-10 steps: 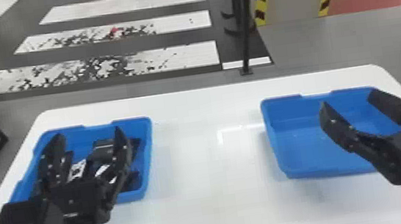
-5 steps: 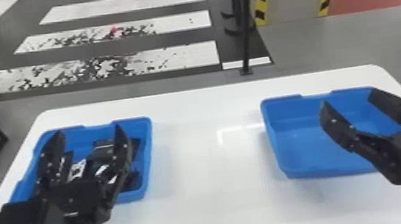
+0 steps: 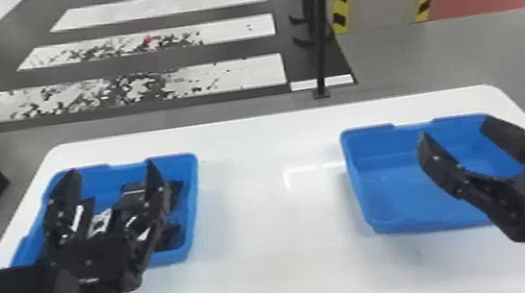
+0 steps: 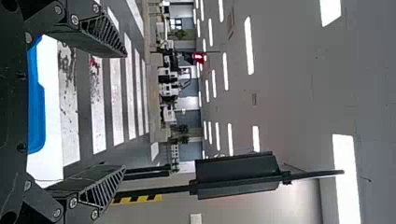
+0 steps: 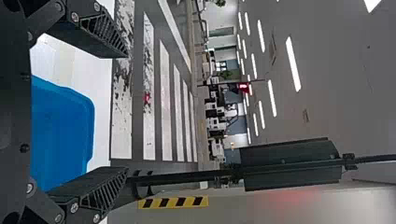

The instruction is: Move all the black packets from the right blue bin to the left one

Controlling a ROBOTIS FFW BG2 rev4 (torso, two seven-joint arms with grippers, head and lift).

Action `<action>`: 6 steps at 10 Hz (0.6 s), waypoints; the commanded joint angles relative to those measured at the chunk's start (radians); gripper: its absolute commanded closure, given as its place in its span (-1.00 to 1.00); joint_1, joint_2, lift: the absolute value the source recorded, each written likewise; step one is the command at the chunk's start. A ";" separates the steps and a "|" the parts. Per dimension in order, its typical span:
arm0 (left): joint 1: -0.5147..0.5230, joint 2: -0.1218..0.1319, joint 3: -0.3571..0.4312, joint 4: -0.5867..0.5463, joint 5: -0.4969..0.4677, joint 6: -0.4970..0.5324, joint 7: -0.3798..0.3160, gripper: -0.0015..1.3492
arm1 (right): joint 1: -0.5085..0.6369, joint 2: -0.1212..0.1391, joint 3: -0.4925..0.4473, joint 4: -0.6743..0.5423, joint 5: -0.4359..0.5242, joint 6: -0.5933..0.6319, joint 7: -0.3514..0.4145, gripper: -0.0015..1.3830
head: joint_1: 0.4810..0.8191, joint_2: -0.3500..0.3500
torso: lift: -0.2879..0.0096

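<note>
Packets [image 3: 170,237], black with pale patches, lie in a loose heap inside the left bin [image 3: 193,206], partly behind your left arm. To the right of the left bin, well apart from it on the same counter [image 3: 282,267], sits the right bin [image 3: 394,196]; you see blue floor in it, though your right arm hides its near right part. You have the left tool [image 3: 110,168] spread above the left bin, nothing between its fingers. Your right tool [image 3: 454,129], also spread and holding nothing, is over the right bin, well to the right of the left bin. Judging by this, the transfer looks done or very nearly so; what remains for you is probably checking that hidden part and drawing both arms back.
</note>
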 commanded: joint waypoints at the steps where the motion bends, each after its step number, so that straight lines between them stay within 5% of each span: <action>1: 0.000 0.000 0.002 0.000 0.004 -0.003 0.000 -0.67 | 0.000 0.000 0.001 0.001 -0.001 -0.004 0.000 -0.74 | 0.27 0.14 | -0.20; 6: 0.002 0.000 0.002 0.000 0.008 -0.010 0.000 -0.68 | 0.000 0.000 0.001 0.010 -0.005 -0.026 0.000 -0.73 | 0.27 0.14 | -0.20</action>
